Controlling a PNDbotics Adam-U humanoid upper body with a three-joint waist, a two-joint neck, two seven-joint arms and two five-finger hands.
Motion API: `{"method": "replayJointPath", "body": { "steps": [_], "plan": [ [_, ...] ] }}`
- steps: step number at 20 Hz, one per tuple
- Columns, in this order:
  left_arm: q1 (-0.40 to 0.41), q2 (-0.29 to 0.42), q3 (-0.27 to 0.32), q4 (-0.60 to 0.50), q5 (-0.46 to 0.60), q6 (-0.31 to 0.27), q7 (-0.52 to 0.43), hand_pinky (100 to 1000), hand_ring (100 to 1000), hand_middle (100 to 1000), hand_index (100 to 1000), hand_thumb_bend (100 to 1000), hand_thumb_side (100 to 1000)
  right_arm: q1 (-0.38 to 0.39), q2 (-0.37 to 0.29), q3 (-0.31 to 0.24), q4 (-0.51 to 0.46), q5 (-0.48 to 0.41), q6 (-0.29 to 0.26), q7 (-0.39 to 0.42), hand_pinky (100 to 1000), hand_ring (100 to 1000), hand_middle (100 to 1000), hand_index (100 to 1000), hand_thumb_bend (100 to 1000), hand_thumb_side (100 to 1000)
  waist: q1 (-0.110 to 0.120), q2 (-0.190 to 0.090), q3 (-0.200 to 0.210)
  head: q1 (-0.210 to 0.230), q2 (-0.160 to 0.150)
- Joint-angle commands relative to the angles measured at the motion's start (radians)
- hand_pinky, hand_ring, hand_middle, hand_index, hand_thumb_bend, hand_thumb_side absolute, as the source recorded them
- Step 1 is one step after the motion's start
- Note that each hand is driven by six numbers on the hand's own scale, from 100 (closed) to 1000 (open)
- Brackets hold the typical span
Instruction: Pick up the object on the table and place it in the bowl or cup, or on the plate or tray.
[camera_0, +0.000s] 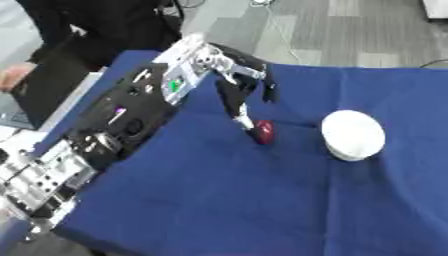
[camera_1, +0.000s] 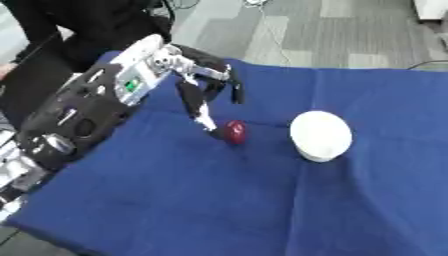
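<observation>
1. Our left hand (camera_0: 234, 85) reaches in from the upper left over the blue-draped counter (camera_0: 262, 210). Its fingers (camera_0: 241, 117) are half bent, with the tips pointing down, not clenched and not wrapped around anything, so we read the hand as released.
2. One fingertip comes down right at the near-left side of a small dark red round object (camera_0: 263, 131) — it looks to be touching or just about touching, though we cannot tell for certain. We judge the hand is placed this way to line up a grasp from above, since the object has not been enclosed yet.
3. The red object, the thing we are to pick up, lies on the cloth of the counter, not lifted, left of the white bowl and clearly apart from it.
4. The white bowl (camera_0: 353, 135) stands to the right on the cloth. It stands upright, open side up. It sits close enough, in our judgement, for a short carry to the right.
5. Counting: one red object, one white bowl, one hand at work. Our right hand shows in neither view.
6. A person's dark sleeve (camera_0: 96, 25) shows at the far left edge — it touches nothing of ours.
</observation>
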Motion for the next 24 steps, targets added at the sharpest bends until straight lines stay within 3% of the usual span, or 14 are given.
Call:
{"method": "replayJointPath", "body": {
  "steps": [1,14,24],
  "plan": [
    [-0.014,0.015,-0.003,0.000,0.009,-0.112,-0.106,428,429,585,808,463,581,-0.023,-0.006,-0.004,-0.015,-0.003,-0.001,-0.002,332,449,504,657,136,842,-0.002,-0.017,-0.001,0.011,0.003],
    [-0.006,0.013,-0.012,0.039,-0.025,-0.136,-0.106,426,415,550,796,456,541,-0.024,-0.005,-0.007,-0.015,-0.001,-0.001,-0.006,332,448,504,657,133,843,-0.002,-0.017,-0.002,0.014,0.010],
    [-0.009,0.016,-0.010,0.050,-0.093,-0.160,-0.106,445,426,557,787,484,507,-0.024,-0.005,-0.017,-0.015,0.003,0.006,-0.095,340,435,487,637,109,853,-0.003,-0.017,-0.001,0.018,-0.008]
  ]
}}
